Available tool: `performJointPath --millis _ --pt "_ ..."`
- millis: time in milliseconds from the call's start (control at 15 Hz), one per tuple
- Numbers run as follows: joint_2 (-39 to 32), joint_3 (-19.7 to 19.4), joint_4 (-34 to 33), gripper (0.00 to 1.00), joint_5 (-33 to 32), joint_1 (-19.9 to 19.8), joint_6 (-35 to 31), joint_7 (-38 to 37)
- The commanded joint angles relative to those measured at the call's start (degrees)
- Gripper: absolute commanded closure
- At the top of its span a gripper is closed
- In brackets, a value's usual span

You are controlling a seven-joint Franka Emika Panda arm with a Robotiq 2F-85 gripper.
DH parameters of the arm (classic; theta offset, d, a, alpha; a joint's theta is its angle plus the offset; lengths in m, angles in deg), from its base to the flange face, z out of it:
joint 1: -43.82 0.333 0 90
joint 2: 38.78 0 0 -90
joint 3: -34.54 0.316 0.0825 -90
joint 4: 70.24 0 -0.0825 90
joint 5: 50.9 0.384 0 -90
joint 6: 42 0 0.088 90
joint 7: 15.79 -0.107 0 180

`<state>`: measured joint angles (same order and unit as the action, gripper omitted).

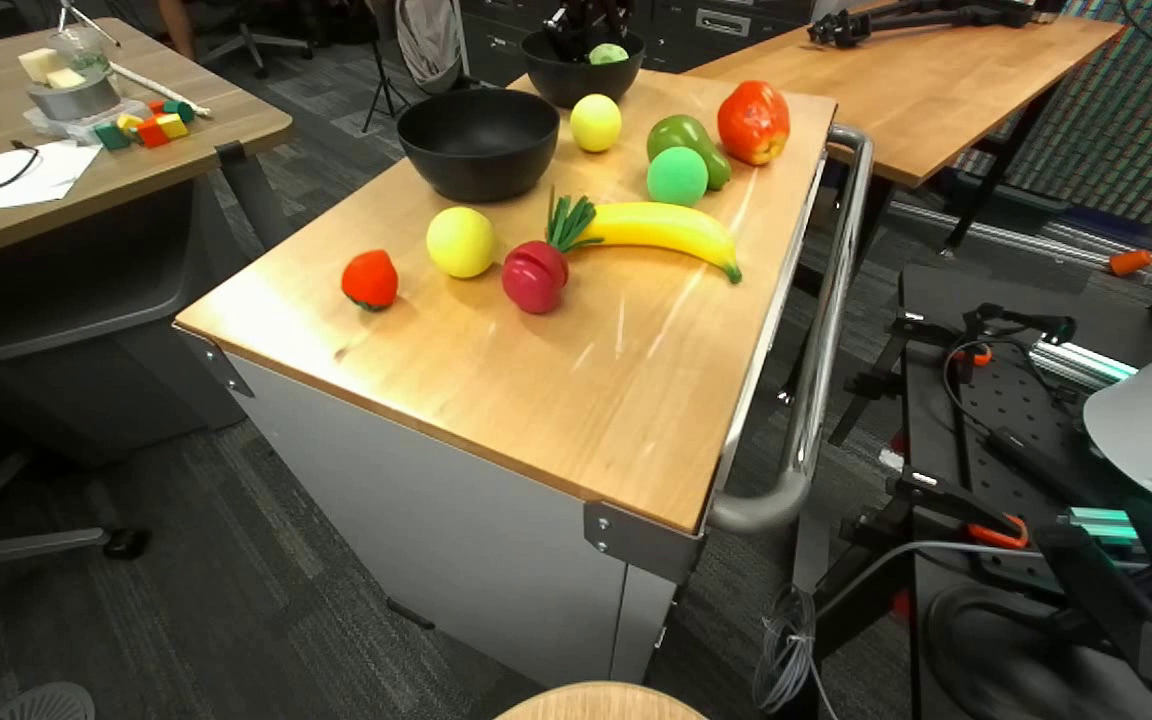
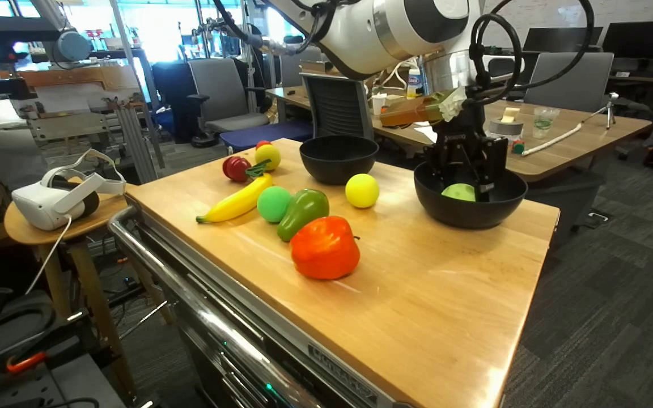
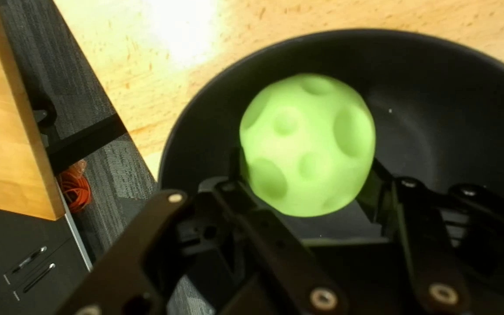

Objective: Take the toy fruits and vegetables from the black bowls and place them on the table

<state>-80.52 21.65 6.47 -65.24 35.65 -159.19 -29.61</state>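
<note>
Nearest, a pale green dimpled ball is sitting inside a black bowl. The claw is pointing down into that bowl, its jaws standing partway closed against two sides of the ball; how firmly they are holding is hard to tell. The ball is probably weighing little and giving slightly, so it is likely needing only a gentle squeeze across its widest part, the dimples perhaps helping against slipping. The bowl is standing near a corner of the shiny wooden bench, by the long edge opposite the metal handle. Nearer the handle, a red pepper, a green pear, a green ball and a banana are lying. A second black bowl is standing farther along the opposite edge, a yellow ball near it. Toward that end's short edge, a radish, another yellow ball and a small strawberry are resting. Beyond, a grey chair and a desk are standing in a room with dark carpet.
</note>
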Motion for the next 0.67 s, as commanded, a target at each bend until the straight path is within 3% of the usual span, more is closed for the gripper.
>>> performJointPath --millis 0,267,600 --pt "0.2 -0.7 -0.5 0.70 -1.1 0.9 0.5 0.0" --pt "6.0 -0.3 2.9 0.80 -1.4 2.0 -1.8 0.1" --pt "20.0 0.3 14.3 0.80 -3.4 4.1 -11.2 0.8"
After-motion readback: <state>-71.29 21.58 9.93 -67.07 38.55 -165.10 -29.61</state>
